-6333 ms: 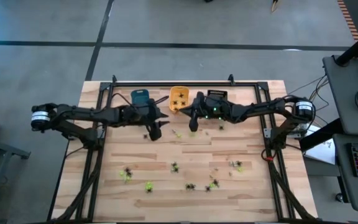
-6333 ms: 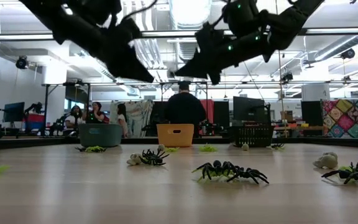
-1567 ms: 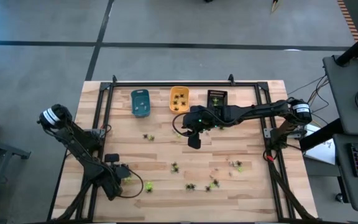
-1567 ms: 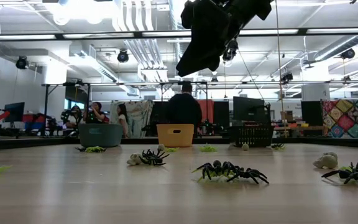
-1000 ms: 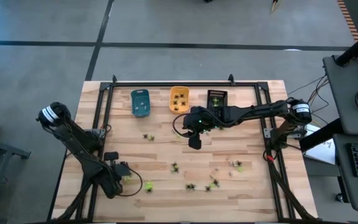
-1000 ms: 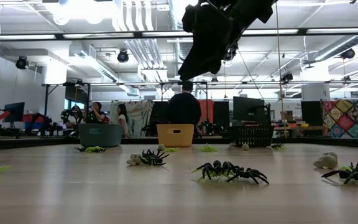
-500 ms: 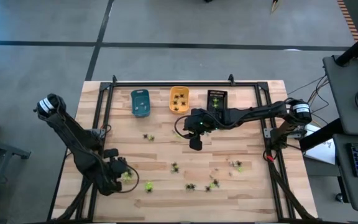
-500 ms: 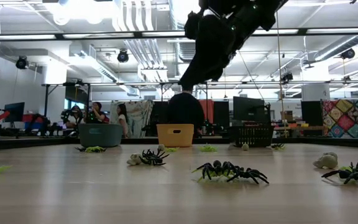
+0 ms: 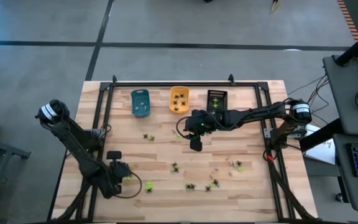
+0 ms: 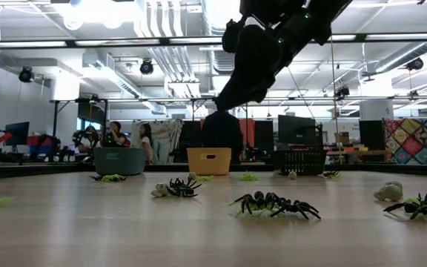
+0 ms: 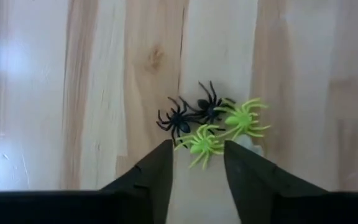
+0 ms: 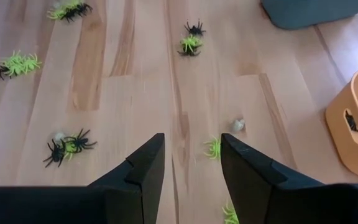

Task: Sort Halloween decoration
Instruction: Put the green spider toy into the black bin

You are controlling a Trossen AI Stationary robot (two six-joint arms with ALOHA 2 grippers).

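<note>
Pale wooden bench [image 9: 166,149] carries scattered spiders so they can be sorted by colour. Left end effector [image 11: 197,163] stands with fingers apart, just short of a clump of black and green spiders [image 11: 211,121], apparently lining up a pick. Right end effector [image 12: 191,158], fingers also apart, hovers mid-bench, trays [image 9: 179,99] just beyond it.
</note>
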